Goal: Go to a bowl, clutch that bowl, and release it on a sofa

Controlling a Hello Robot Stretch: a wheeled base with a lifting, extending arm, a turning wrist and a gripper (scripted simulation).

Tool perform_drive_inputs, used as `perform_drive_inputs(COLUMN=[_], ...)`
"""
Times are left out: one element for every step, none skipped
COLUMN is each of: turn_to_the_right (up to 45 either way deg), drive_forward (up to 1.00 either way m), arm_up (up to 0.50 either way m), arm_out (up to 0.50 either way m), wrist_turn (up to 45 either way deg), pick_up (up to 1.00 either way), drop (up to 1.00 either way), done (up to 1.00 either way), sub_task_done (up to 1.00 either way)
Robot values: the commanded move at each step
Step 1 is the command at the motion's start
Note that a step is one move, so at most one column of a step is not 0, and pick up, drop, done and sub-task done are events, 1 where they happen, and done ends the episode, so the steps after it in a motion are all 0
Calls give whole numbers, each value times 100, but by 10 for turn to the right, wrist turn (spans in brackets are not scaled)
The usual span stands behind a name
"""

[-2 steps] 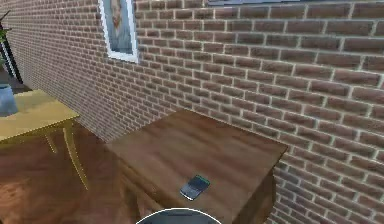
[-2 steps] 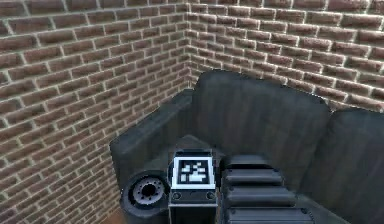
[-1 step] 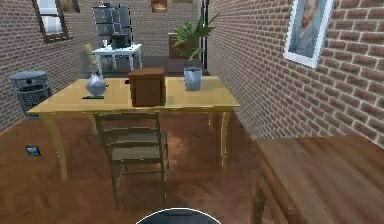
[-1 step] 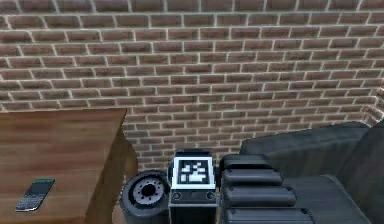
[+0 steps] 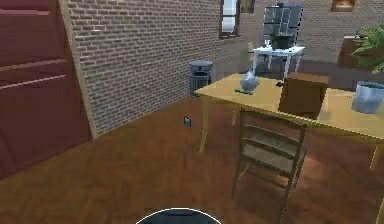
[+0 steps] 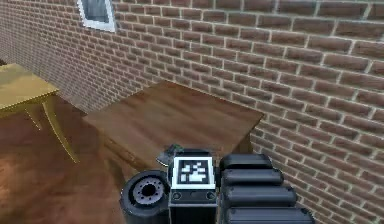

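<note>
In the forward view, a pale blue round vessel (image 5: 370, 97) sits at the right edge of the frame, cut off by it. It is straight-sided and wide-mouthed, bowl-like, and it stands on a light wooden surface (image 5: 225, 95) in the right half of the frame. On the same surface, a brown box (image 5: 303, 95) stands left of the vessel and a blue-grey vase (image 5: 248, 80) stands farther left. A wooden chair (image 5: 270, 145) is drawn up to the near side. A dark red door (image 5: 35, 90) fills the left of the frame, and a grey bin (image 5: 201, 77) stands by the brick wall (image 5: 140, 50) near the middle.

In the arm side view, the arm (image 6: 250, 188) shows as dark stacked blocks along the bottom edge, right of the middle. A white square with black marks (image 6: 193, 172) stands at its left end. The fingers (image 6: 170, 153) show only as a small dark shape just above that square, with a dark brown surface (image 6: 180, 112) behind them. I cannot tell how they are set or whether they hold anything.
</note>
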Motion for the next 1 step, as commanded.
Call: perform_drive_inputs(turn_to_the_right=[450], drive_forward=[0], arm_up=[0], arm_out=[0], wrist_turn=[0], pick_up=[0], drop=[0], done=[0], sub_task_done=[0])
